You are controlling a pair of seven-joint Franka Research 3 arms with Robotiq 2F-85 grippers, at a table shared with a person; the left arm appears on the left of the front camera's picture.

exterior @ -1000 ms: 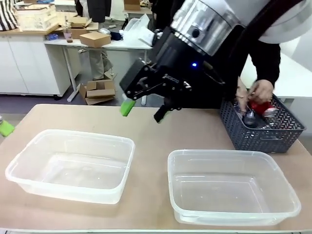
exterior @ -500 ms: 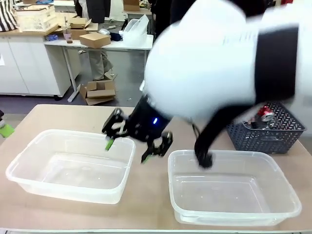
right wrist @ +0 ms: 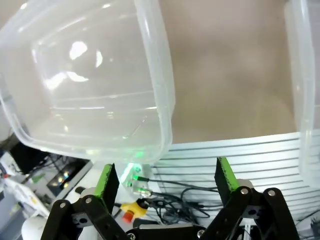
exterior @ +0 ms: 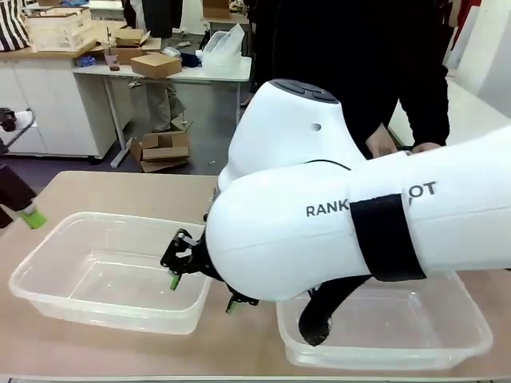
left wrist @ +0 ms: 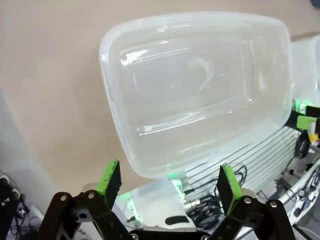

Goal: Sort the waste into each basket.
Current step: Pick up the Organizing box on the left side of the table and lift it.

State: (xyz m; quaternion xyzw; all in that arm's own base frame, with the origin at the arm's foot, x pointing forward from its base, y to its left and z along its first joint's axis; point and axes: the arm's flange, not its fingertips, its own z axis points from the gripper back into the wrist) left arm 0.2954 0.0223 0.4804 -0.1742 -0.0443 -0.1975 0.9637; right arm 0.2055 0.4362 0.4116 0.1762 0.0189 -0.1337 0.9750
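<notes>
The left basket (exterior: 96, 311) and right basket (exterior: 415, 355) sit side by side on the surface (exterior: 96, 191), mouths up and bare inside, probably one for each kind of waste.

Front view: the right gripper (exterior: 202, 292) hangs low between them, spread wide, carrying nothing.

Left wrist view: the left gripper (left wrist: 167, 177), wide and unladen, looks down on the left basket.

Right wrist view: both rims flank the gap.

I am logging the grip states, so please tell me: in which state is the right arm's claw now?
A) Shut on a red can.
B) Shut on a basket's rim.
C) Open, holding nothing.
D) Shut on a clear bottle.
C: in the right wrist view the right claw has its green pads far apart, with nothing between them; a basket lies beyond, untouched.
</notes>
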